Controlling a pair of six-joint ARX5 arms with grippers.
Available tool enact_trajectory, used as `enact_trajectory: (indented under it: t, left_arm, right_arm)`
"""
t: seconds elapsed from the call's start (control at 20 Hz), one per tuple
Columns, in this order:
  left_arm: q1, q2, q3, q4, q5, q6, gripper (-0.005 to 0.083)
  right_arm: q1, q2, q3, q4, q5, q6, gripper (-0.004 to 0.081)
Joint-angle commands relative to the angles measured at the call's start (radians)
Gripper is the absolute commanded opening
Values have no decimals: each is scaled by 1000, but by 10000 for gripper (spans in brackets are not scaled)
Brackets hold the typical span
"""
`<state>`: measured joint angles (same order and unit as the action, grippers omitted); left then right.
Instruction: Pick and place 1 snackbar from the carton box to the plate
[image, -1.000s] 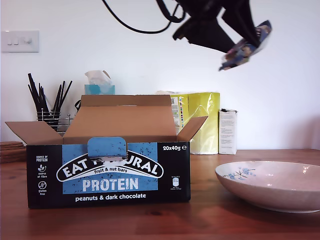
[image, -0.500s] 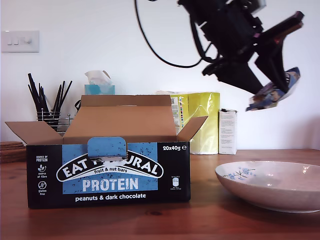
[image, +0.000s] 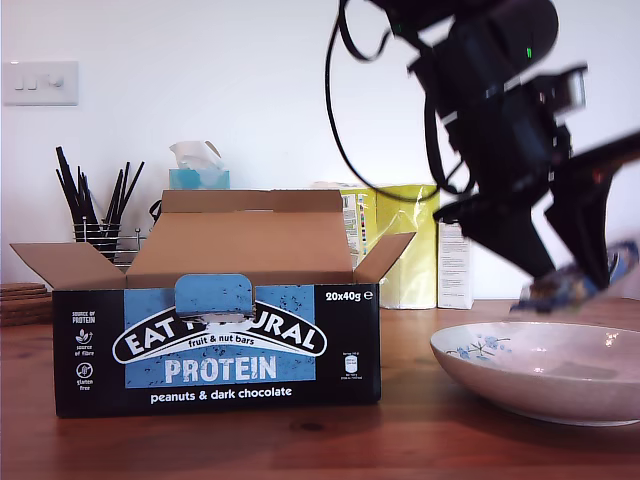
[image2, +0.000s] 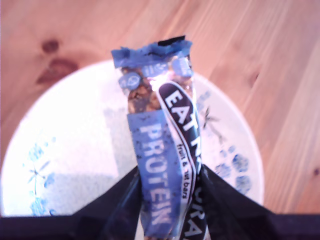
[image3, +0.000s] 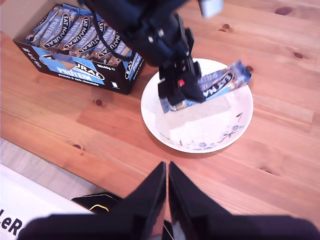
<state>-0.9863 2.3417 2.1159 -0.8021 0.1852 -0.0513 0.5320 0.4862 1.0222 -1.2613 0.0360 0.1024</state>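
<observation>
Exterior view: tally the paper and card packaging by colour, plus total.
Brown carton box with black-and-blue front: 1
Yellow packet: 1
White carton: 1
Teal tissue box: 1
Blue snackbar wrapper, held in my first gripper above the plate: 1
Total: 5

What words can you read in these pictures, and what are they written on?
"EAT NATURAL", "fruit & nut bars", "PROTEIN", "peanuts & dark chocolate", "20x40g": front of the carton box.
"SOURCE OF PROTEIN", "gluten free": small signs there, barely readable.
"PROTEIN", "EAT N...", "fruit & nut bars": the snackbar in my first gripper.
Print on the yellow packet and white carton: too small.
</observation>
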Motion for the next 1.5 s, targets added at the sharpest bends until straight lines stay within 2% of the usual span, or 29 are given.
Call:
enact_trajectory:
  t: [0.0,0.2,0.35,1.45]
  left_arm:
    - [-3,5,-12,-2,-6,2,140]
    - [-4,7,-12,-36,-53,2,153]
    - [-4,10,-12,-39,-53,-2,186]
    - [-15,107,-13,-13,-55,-35,186]
  right_arm:
    - [4,-3,2,1,0,-6,-13]
    - [4,-3,2,1,0,-21,-13]
    - [4,-3,2,2,0,-24,-13]
    - [4,-3,3,22,0,-77,-13]
